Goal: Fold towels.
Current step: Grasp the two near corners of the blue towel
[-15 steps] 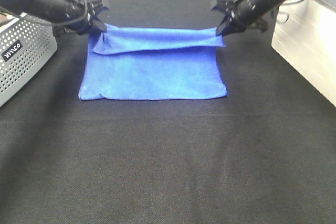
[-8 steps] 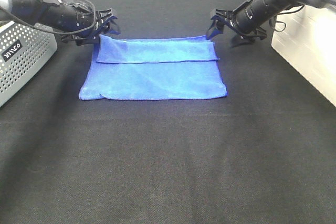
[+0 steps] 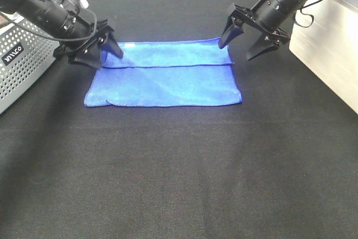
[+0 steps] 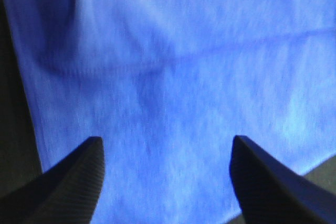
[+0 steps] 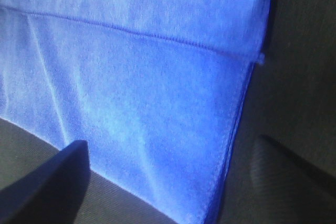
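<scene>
A blue towel (image 3: 165,76) lies flat on the black table, its far edge folded toward the middle as a narrow strip. My left gripper (image 3: 99,54) is open and empty, raised over the towel's far left corner. My right gripper (image 3: 239,42) is open and empty, raised over the far right corner. The left wrist view shows the towel (image 4: 178,77) with its fold seam, both fingertips (image 4: 73,182) spread wide. The right wrist view shows the towel (image 5: 136,77) with its right edge and hem, fingertips (image 5: 47,187) spread apart.
A grey perforated basket (image 3: 22,62) stands at the left edge, close to my left arm. A white box (image 3: 327,48) stands at the right edge behind my right arm. Black cloth (image 3: 179,172) covers the table toward the near side.
Both grippers let go of the towel's far edge and opened wide. The raised fold dropped and now lies flat as a strip.
</scene>
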`<state>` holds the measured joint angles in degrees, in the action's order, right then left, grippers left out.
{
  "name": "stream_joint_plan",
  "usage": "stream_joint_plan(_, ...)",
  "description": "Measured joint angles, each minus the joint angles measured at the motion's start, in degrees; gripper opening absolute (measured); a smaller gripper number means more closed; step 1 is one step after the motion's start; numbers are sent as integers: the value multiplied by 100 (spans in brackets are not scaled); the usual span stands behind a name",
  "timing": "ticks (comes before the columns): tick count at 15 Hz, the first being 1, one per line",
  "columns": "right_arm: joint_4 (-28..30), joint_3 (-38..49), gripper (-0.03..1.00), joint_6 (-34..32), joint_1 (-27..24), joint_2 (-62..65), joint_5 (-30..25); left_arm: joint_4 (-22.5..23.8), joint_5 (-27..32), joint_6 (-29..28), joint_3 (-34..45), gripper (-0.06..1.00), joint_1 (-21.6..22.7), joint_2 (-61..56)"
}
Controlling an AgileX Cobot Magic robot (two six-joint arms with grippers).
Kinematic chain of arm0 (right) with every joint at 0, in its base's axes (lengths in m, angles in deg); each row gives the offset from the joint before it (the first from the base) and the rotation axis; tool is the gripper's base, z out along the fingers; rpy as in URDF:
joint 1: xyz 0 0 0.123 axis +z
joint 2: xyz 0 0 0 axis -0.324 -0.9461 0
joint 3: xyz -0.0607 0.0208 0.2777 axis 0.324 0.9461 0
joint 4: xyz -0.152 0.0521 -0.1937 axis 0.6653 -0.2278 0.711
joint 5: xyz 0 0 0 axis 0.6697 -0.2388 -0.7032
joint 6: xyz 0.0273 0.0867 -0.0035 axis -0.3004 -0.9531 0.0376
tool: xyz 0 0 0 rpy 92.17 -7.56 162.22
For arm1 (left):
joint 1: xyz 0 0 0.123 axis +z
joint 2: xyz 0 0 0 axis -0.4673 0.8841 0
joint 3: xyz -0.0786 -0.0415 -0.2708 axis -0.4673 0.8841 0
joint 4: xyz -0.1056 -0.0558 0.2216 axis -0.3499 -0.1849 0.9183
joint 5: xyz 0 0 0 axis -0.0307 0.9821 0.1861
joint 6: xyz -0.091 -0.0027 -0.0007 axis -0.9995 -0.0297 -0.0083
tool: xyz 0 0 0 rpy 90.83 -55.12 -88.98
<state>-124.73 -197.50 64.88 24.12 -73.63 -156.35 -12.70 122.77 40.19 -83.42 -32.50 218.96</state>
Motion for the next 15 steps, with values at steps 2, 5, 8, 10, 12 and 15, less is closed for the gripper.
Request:
stream_joint_plan(2,11,0,74,-138,0,6,-29,103,86,-166,241,62,-6,-149)
stream_joint_plan(5,149,607,69,-327,0,384,-63,298,-567,-286,1696,61,-6,-980)
stream_joint_plan(8,470,1753,69,-275,0,911,109,384,-1547,-367,2882,61,-6,-1501)
stream_joint_plan(10,481,2309,69,-160,0,1026,516,384,-1788,-390,3111,61,-6,-1518)
stream_joint_plan(12,407,2676,69,-143,0,997,888,315,-1851,-413,3146,64,-6,-1421)
stream_joint_plan(15,132,2928,69,252,97,997,1318,-34,-1931,-332,3140,69,-69,-1197)
